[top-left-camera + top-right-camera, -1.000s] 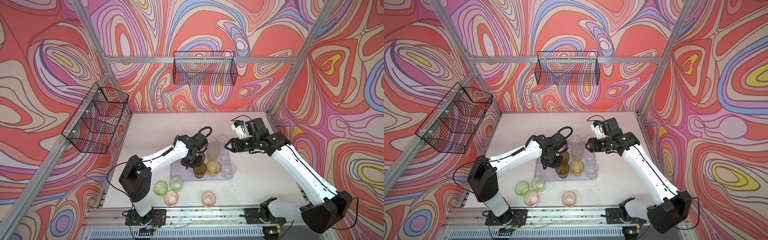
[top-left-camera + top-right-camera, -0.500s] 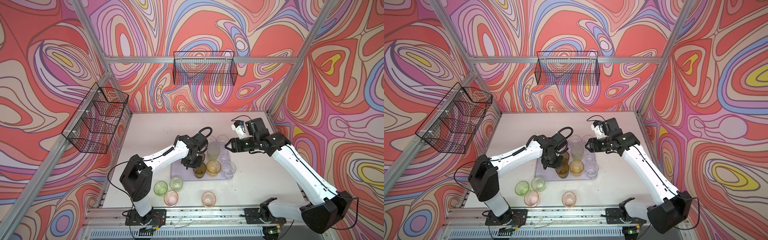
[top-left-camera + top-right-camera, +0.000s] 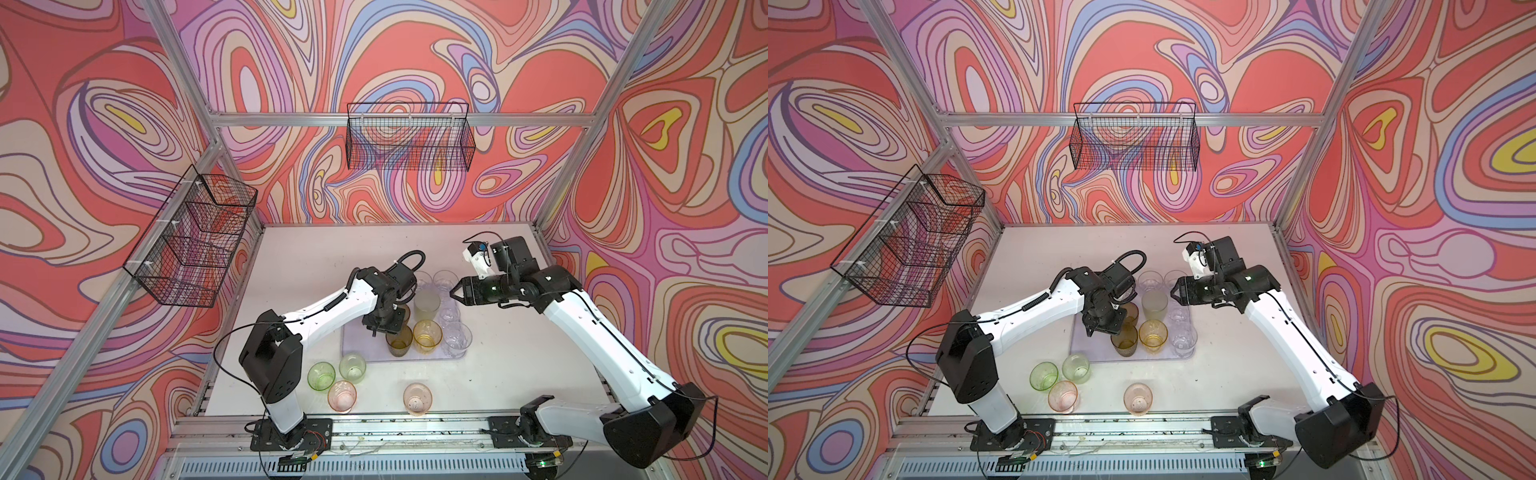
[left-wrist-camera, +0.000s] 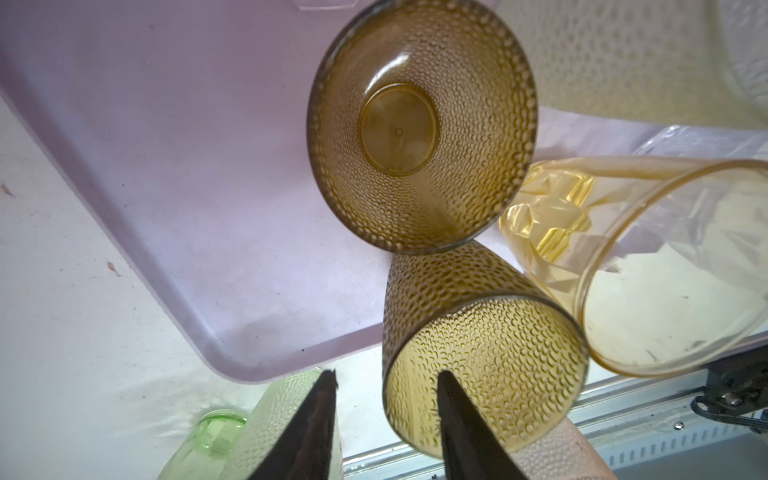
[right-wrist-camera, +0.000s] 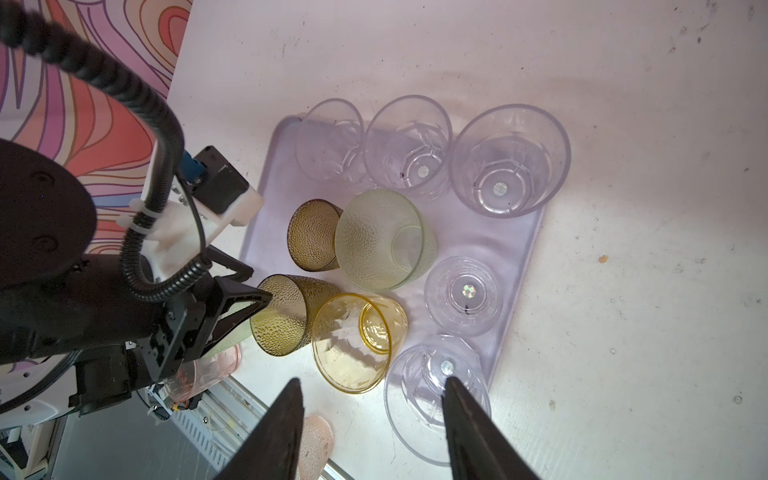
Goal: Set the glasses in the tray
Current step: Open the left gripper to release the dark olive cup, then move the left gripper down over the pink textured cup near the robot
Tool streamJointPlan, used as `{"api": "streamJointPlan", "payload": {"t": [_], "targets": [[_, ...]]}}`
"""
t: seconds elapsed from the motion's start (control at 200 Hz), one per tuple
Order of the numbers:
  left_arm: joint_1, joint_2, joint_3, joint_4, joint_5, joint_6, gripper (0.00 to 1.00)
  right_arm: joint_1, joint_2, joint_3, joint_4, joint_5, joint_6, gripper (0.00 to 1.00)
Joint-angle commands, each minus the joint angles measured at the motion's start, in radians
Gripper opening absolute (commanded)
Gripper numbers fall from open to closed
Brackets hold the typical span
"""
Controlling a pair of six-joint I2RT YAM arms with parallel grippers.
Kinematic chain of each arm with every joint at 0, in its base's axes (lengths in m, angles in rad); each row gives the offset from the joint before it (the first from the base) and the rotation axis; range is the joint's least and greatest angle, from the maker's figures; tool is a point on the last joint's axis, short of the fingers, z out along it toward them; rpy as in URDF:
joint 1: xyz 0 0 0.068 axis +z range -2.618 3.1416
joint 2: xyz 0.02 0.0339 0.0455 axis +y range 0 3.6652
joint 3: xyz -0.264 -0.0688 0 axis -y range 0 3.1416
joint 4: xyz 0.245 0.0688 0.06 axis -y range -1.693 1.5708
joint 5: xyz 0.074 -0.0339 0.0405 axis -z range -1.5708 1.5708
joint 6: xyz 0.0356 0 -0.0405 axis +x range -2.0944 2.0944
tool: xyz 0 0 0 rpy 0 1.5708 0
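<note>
The pale lilac tray (image 3: 352, 345) (image 3: 1082, 341) (image 4: 174, 174) (image 5: 490, 245) holds several glasses: clear ones along the back and right, a pale green one (image 3: 427, 306), two olive-brown, one amber (image 3: 427, 336). My left gripper (image 3: 380, 330) (image 3: 1100, 330) (image 4: 386, 376) is open just above the front olive-brown glass (image 3: 399, 341) (image 4: 486, 365) (image 5: 282, 316). In the left wrist view one of its fingers (image 4: 457, 419) shows over the mouth and the other outside the wall, both apart from the rim. My right gripper (image 3: 453, 293) (image 5: 374, 380) hangs open and empty over the tray's right side.
Off the tray near the front edge stand a green glass (image 3: 321, 375), a pale green glass (image 3: 352, 368) and two pink glasses (image 3: 342, 395) (image 3: 417, 399). Black wire baskets hang on the left wall (image 3: 191, 241) and the back wall (image 3: 409, 137).
My left gripper's jaws have spread apart and let go of the front olive-brown glass, which stands on the tray. The right arm has not moved.
</note>
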Motion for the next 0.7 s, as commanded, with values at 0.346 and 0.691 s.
{"api": "streamJointPlan", "payload": {"t": [0.346, 0.691], "targets": [[0.007, -0.099, 0.063, -0.117, -0.041, 0.033, 0.51, -0.007, -0.016, -0.013, 0.025, 0.000, -0.008, 0.55], [0.006, -0.193, -0.027, -0.104, 0.021, 0.115, 0.52, -0.006, -0.008, -0.017, 0.040, -0.006, -0.005, 0.55]]}}
